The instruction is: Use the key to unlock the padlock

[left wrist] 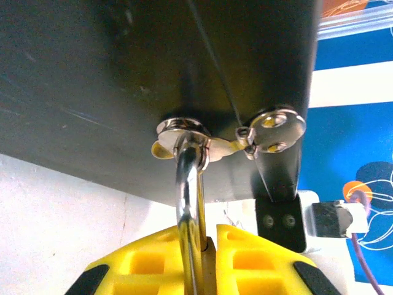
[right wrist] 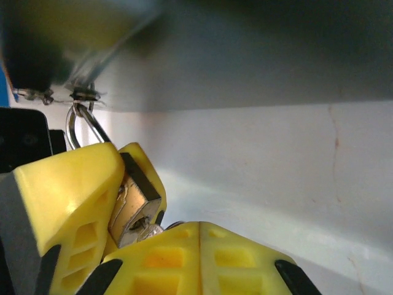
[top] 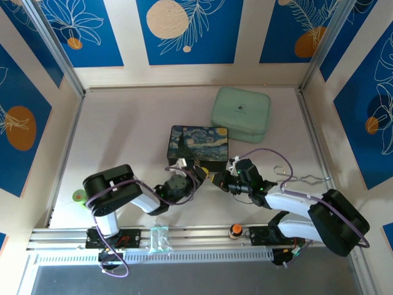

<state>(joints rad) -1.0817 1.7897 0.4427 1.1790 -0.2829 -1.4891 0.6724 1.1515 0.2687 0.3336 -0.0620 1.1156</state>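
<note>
The top camera sits high on the near side of the painted box [top: 198, 143], looking steeply down so the box lies mid-frame. Both wrist cameras are very close in front of the box's near wall, pointing across and somewhat down at it from left and right, sharing its latch [left wrist: 184, 129] and the hanging padlock [right wrist: 136, 206].

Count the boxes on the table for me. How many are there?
2. A dark painted box sits in the middle of the table, and a pale green box lies behind it, a bit to the right. A smaller one could be hidden.
</note>
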